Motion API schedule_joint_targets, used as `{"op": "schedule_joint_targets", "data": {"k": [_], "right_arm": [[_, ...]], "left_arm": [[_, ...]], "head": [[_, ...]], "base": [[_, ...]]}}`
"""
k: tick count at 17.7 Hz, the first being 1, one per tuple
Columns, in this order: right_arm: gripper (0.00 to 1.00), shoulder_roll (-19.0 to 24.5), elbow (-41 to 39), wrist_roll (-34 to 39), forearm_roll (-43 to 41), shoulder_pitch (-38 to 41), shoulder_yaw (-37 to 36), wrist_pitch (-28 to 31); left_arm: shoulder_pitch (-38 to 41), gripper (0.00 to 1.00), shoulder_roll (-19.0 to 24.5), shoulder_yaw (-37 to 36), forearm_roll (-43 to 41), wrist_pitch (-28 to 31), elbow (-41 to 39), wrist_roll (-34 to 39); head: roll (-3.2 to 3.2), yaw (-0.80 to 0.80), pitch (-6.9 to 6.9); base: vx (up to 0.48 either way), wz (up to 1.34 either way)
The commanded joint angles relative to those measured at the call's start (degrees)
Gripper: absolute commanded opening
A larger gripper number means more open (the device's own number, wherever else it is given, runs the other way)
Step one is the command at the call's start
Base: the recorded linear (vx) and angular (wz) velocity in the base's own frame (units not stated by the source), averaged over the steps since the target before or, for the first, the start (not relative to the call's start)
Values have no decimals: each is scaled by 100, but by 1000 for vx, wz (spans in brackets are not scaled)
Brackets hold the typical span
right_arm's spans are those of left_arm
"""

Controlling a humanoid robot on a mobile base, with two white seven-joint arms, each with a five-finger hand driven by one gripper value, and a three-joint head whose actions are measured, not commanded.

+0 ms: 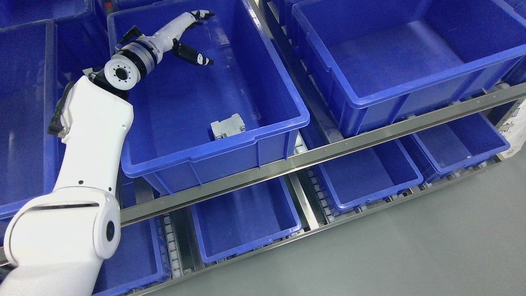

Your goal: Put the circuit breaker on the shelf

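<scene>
Blue bin, circuit breaker lying left-right, slightly tilted

Glossy blue plastic bins, brushed metal shelf rails.

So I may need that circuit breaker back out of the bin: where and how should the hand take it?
Probably from above, fingers closing across the two long sides of the circuit breaker. It lies low on the floor of the blue bin, close against the near wall, so a sideways approach from the front looks blocked. The left hand hangs open over the far end.
</scene>
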Motion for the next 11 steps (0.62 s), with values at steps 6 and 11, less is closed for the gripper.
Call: {"op": "schedule_joint_targets", "data": {"k": [6, 11], "right_arm": [[100, -100, 0, 2, 0, 0, 0, 0], [100, -100, 0, 2, 0, 0, 0, 0]], "left_arm": [[447, 100, -305, 1508, 3211, 492, -857, 460], [1432, 100, -460, 1781, 3230, 1623, -3685, 478]], "head": [[0, 0, 0], [0, 0, 0]], "base": [[0, 0], [0, 0]]}}
